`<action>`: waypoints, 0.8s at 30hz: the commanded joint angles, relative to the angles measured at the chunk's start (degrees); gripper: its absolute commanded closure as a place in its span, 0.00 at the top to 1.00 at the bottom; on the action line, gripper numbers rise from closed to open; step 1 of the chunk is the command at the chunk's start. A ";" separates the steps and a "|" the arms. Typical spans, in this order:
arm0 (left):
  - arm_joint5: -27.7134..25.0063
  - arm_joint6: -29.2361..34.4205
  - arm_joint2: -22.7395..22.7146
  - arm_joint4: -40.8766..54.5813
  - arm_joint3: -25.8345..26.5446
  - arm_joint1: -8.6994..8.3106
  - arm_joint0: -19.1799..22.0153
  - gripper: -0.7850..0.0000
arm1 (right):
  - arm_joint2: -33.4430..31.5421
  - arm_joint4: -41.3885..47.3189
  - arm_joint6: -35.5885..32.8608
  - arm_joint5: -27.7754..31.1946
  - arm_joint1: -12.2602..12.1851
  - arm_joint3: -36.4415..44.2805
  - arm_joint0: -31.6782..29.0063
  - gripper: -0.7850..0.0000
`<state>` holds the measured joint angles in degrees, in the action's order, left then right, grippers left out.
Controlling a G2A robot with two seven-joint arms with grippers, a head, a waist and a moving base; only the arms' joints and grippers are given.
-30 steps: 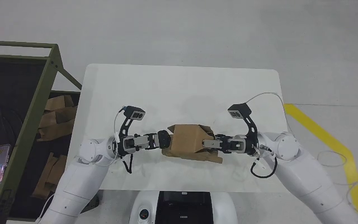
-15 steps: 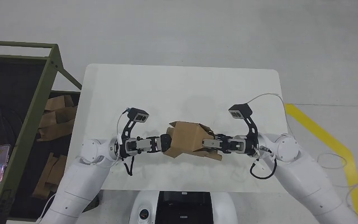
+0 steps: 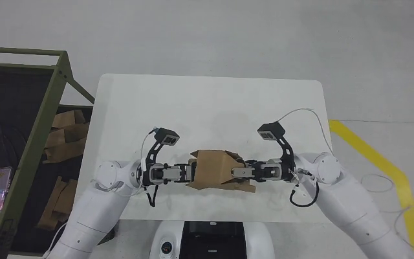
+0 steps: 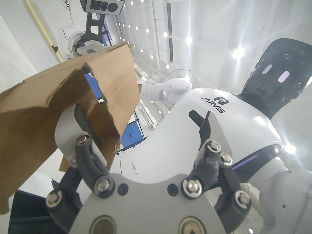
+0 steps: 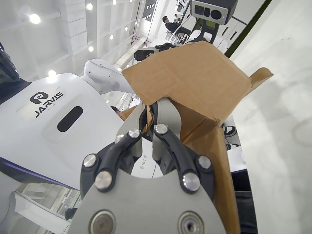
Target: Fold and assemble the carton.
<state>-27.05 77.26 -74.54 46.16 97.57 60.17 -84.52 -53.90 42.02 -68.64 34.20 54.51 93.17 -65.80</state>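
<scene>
Cardboard carton [image 3: 213, 167] looked half-formed near bench [image 3: 207, 110] front edge, flaps left unclosed. My right pincer [image 5: 149, 114] clamped carton flap; left pincer [image 4: 142, 114] stood apart, touching wall.

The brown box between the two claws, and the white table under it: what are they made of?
The carton looks like plain brown cardboard with a matte finish: its edges are ragged and fibrous, and it holds sharp creases. The table is smooth and evenly white, probably laminate or painted board; the top alone does not settle which.
</scene>
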 commanded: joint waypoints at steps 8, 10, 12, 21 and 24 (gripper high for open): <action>-0.31 -0.31 1.12 0.03 0.28 -0.04 0.38 1.00 | 1.53 0.52 -2.66 -1.22 0.97 -0.87 1.61 0.00; -0.29 -0.29 1.35 0.10 0.41 -0.06 0.45 1.00 | 1.70 0.38 -2.80 -1.36 1.13 -0.91 1.81 0.00; -0.31 -0.32 1.53 -0.01 0.41 -0.09 0.50 1.00 | 1.82 0.33 -2.95 -1.51 1.27 -0.97 1.96 0.00; -0.50 -0.50 2.05 -0.27 0.29 -0.27 0.61 0.94 | 2.09 0.45 -3.64 -2.20 1.76 -0.72 2.34 0.00; -0.52 -0.53 2.15 -0.41 0.40 -0.37 0.61 0.71 | 2.18 0.71 -3.95 -2.51 1.88 -0.55 2.39 0.00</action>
<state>-27.57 76.74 -72.42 45.81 97.90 59.84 -83.92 -51.75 42.58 -72.47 31.81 56.35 92.57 -63.43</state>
